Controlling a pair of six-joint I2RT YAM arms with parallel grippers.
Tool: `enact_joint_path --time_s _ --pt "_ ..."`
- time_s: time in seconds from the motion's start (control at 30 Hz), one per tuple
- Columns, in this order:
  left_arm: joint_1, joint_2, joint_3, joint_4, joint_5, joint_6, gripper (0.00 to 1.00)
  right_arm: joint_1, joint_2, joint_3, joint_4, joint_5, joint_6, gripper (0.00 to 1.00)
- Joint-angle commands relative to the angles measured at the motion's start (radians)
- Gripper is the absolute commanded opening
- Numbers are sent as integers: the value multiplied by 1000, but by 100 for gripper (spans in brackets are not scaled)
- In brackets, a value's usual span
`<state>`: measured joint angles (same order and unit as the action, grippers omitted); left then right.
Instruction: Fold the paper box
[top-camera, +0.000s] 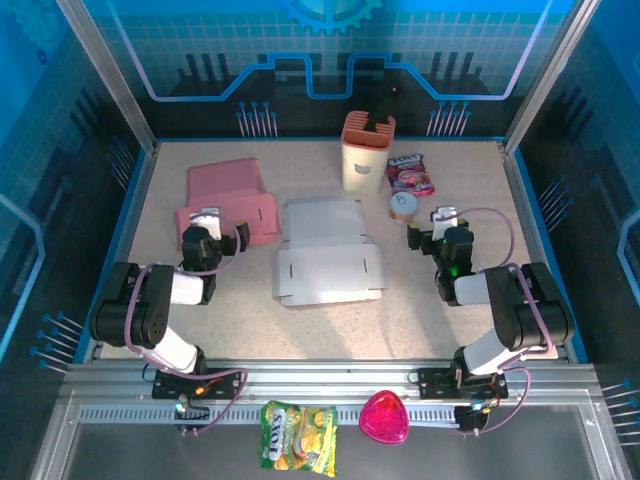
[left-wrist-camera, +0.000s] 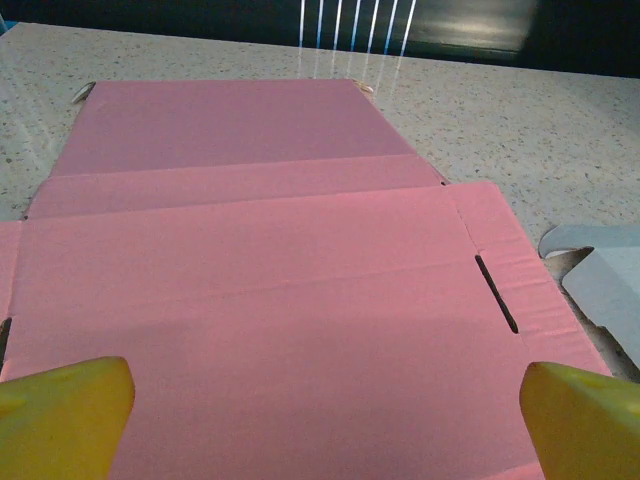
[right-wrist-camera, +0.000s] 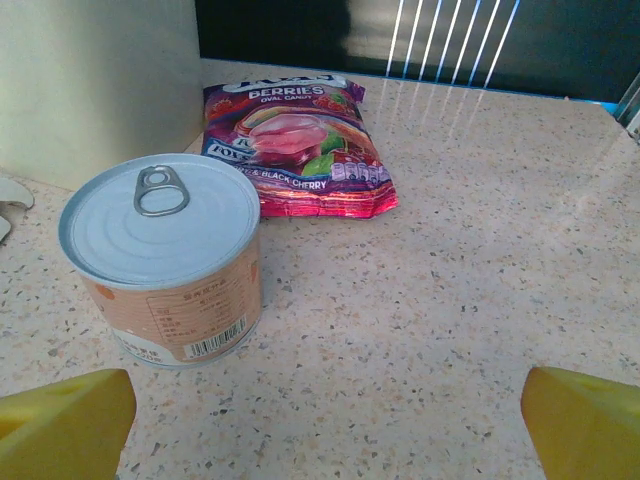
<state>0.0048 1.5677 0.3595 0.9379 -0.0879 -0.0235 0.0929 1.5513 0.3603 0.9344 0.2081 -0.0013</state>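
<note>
Left wrist: unfolded pink paper box (left-wrist-camera: 270, 290)

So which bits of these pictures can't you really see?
Left wrist view: the pink box runs off the left and bottom edges; yellow fingertips of the left gripper hide more of it.
Left wrist view: the white box is cut off by the right edge.
Right wrist view: the cream holder is cut off by the top edge, hiding its inside.
Right wrist view: small print on the can is too tiny to read.
</note>
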Motion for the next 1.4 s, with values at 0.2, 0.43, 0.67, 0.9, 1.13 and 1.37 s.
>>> enact_joint_path --time_s 0.2,0.43,0.67,0.9,1.13,1.37 --pt "3 -13 18 -6 20 10 99 16 -5 11 19 -3 -17 100" --pt "3 -14 19 -6 19 10 99 16 -5 12 16 -4 -16 100" --pt "2 -13 27 -20 48 20 99 15 -5 15 11 -5 -15 100" --pt "-65 -138 -26 -29 -160 40 99 82 -20 -148 320 119 -60 100" --pt "-118 -380 414 -1067 -347 -551 99 367 -375 -45 171 563 -272 100" --pt "-81 -342 493 -1137 0 -893 94 119 -698 379 -1227 69 715 100"
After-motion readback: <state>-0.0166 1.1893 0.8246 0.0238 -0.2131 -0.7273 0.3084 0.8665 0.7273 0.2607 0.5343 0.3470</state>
